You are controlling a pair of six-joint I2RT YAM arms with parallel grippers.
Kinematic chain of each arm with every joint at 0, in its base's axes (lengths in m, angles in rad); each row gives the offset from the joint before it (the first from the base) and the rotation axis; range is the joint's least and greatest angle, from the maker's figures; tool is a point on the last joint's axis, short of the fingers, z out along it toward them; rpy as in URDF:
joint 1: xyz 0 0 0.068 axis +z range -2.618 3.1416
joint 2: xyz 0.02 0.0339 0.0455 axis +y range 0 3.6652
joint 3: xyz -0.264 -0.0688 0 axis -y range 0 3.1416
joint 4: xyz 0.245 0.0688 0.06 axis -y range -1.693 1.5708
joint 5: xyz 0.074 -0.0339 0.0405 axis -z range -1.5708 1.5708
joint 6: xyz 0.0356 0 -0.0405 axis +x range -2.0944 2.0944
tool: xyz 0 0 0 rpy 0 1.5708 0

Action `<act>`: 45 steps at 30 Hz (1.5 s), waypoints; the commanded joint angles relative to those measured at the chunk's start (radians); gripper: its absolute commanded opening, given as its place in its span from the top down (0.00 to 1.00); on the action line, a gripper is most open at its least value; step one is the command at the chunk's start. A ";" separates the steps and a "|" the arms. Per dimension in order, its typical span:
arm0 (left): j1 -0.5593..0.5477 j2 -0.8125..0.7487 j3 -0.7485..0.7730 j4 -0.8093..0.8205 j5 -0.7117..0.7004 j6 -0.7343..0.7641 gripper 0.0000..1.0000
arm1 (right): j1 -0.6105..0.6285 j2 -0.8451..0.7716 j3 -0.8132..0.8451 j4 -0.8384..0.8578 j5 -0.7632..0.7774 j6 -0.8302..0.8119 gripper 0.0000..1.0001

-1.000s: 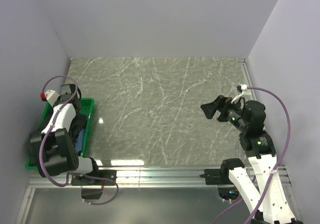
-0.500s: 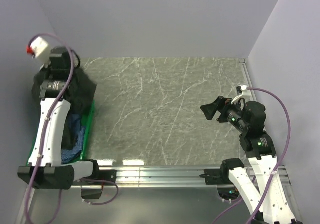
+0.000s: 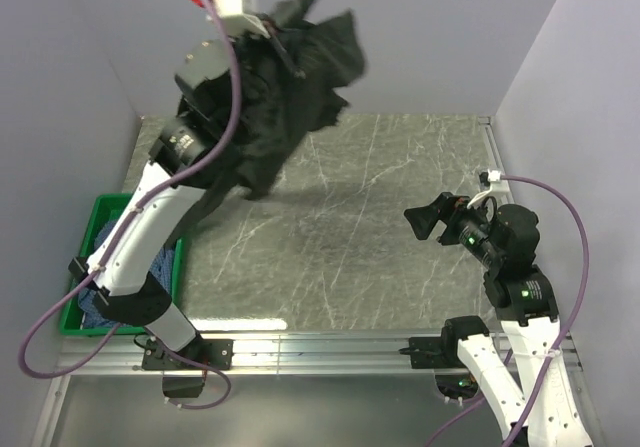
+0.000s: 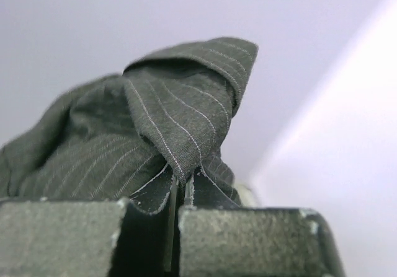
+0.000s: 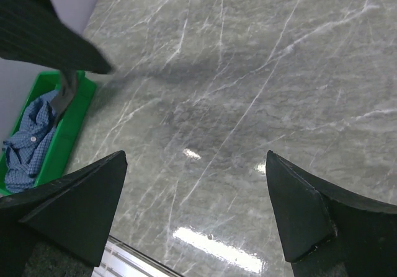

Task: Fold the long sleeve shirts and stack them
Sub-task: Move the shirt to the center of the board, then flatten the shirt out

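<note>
**Black shirt hoisted from crate**

Since a second ago the left arm has swung up out of the green crate; the black pinstriped shirt hangs high over the worktop, far left; left fingers pinch a fold of it; blue check shirt lies crumpled in the crate; right fingers spread wide, empty.

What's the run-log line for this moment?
left gripper: shut on black shirt, held high | right gripper: open, empty | blue shirt: in crate
</note>
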 commanded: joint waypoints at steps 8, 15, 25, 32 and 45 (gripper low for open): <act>-0.066 -0.212 -0.532 0.339 0.253 -0.032 0.84 | 0.006 -0.026 0.022 -0.006 0.042 0.005 0.00; -0.064 -0.513 -1.118 0.198 0.118 -0.232 0.25 | 0.008 -0.003 0.002 -0.007 -0.025 0.002 0.00; -0.022 -0.721 -1.541 -0.006 0.095 -0.547 0.11 | 0.288 0.210 -0.038 0.105 0.253 0.132 0.01; 0.098 -0.539 -1.536 0.122 0.213 -0.544 0.11 | 0.295 0.463 -0.059 0.215 0.314 0.180 0.07; 0.115 -0.143 -1.369 0.399 0.476 -0.538 0.14 | 0.365 0.724 0.010 0.388 0.415 0.353 0.14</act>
